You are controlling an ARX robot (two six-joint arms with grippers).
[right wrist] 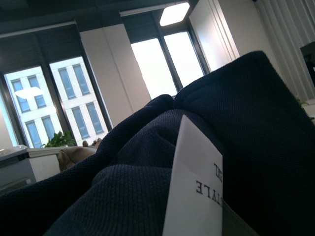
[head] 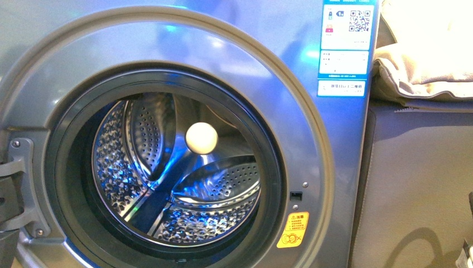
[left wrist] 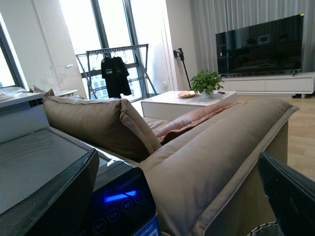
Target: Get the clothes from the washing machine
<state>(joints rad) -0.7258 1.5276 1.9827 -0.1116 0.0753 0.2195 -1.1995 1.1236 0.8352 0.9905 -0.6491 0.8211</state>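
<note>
The grey washing machine fills the front view, its porthole open onto the perforated steel drum, where no fabric shows. A blue-white label and an orange sticker sit on its front. Neither arm shows in the front view. In the right wrist view the dark navy knit clothes drape over the camera, with a white tag; my right gripper is shut on them, its fingers hidden. My left gripper is open above the machine's black control panel, its dark fingers at the frame's sides.
A beige sofa stands right beside the machine, its cushions above the machine's right side. A woven basket rim shows below the left gripper. Farther off are a white coffee table, a TV and a drying rack.
</note>
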